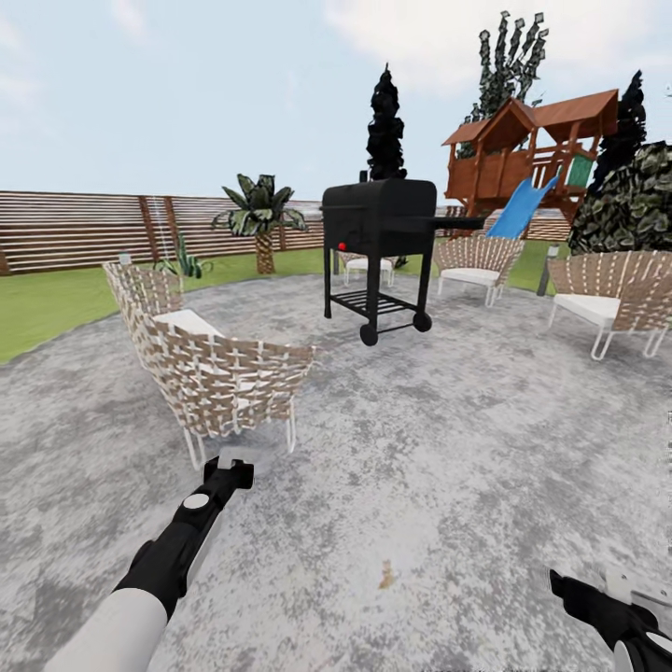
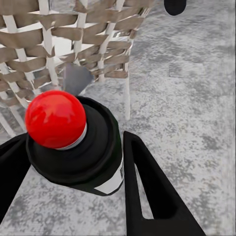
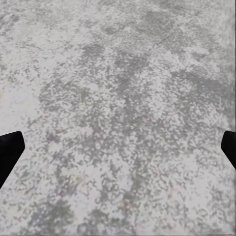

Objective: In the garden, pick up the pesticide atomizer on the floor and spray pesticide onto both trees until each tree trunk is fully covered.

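Left tool (image 2: 73, 162) clamped on the pesticide atomizer (image 2: 78, 147), a black canister with a round red cap (image 2: 55, 118), one black finger (image 2: 147, 191) pressed to each side; in the head view the left tool (image 1: 227, 474) sits low at near left, at the end of the outstretched arm. Right tool (image 3: 118, 147) spread wide, nothing between its tips, gravel patio (image 3: 123, 98) under it; its arm shows at the near right corner of the head view. Woven wicker chair (image 1: 219, 369) just beyond the left tool, close; the left wrist view shows its weave and a white leg right past the canister. Black grill (image 1: 381, 243) on wheels farther off, centre. More wicker chairs at far centre (image 1: 481, 261) and far right (image 1: 611, 294). Open gravel between the near chair and the right-hand chairs, widest in the near centre. Lawn (image 1: 56, 303) begins at the patio's far left edge, slat fence (image 1: 84, 229) behind it. Short palm (image 1: 261, 219) by the fence, dark narrow conifer (image 1: 385, 126) behind the grill, wooden playhouse with blue slide (image 1: 527, 163) far right.
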`<state>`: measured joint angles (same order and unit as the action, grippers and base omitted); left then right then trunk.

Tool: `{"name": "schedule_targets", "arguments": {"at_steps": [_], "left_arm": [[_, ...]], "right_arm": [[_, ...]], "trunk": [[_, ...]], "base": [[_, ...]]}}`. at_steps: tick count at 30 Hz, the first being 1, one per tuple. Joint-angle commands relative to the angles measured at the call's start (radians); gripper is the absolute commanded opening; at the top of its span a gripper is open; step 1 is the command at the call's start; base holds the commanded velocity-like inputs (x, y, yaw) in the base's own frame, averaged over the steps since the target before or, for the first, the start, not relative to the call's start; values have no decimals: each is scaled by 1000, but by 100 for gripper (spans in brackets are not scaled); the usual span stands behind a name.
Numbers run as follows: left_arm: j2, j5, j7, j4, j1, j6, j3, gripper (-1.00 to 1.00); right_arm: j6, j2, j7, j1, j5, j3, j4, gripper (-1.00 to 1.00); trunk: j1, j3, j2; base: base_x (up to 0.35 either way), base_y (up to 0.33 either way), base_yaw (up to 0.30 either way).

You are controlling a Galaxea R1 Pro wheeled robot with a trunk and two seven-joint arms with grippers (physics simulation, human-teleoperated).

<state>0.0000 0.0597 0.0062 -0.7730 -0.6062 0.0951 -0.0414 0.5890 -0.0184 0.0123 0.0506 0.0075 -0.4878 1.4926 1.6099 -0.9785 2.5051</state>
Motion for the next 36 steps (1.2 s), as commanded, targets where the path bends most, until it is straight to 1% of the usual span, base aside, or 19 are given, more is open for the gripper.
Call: {"name": "schedule_targets", "arguments": {"at_steps": [1, 11, 29, 36], "left_arm": [[0, 0, 0, 0, 0, 0, 0, -100], [0, 0, 0, 0, 0, 0, 0, -100], [0, 0, 0, 0, 0, 0, 0, -100], [0, -1, 0, 1, 0, 0, 0, -100]], "right_arm": [[0, 0, 0, 0, 0, 0, 0, 100], [0, 0, 0, 0, 0, 0, 0, 100], [0, -1, 0, 0, 0, 0, 0, 100], [0, -2, -4, 0, -1, -2, -4, 100]], "trunk": [[0, 1, 0], [0, 10, 0], [0, 18, 0], [0, 18, 0]], "base": [[0, 0, -224], [0, 0, -234], [0, 0, -277], [0, 0, -47]]}}
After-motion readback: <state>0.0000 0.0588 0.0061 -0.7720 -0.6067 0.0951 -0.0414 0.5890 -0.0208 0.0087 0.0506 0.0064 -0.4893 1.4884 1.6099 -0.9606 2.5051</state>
